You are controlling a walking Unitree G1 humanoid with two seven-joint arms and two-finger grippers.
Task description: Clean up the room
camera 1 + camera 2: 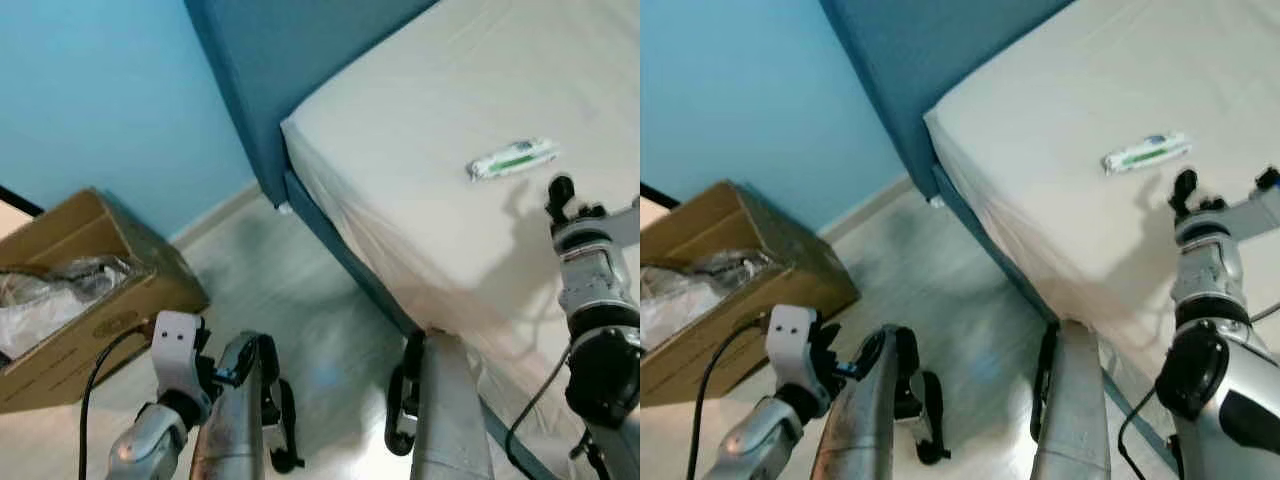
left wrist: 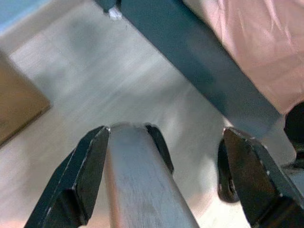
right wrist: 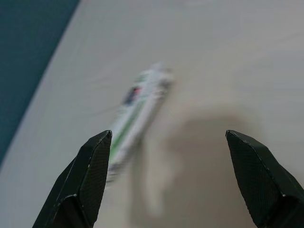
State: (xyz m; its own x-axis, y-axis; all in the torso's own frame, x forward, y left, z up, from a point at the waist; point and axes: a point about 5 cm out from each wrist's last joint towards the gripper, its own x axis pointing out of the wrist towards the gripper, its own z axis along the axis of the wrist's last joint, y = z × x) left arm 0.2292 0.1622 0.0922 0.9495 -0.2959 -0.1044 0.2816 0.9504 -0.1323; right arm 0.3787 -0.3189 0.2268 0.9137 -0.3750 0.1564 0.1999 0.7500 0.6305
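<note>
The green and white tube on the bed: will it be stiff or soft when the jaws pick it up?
The tube looks thin and flat, so probably light and slightly squashy. It lies flat on the soft sheet, so it seems unlikely to roll, but may sink under pressure.

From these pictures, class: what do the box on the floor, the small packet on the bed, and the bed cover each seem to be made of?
Box: brown cardboard, matte, with folded flaps and a printed mark on its side.
Packet: probably plastic film or a soft tube, white with green print and a slight sheen; too blurred to be sure.
Bed cover: cream fabric, matte, with soft creases at the corner.
</note>
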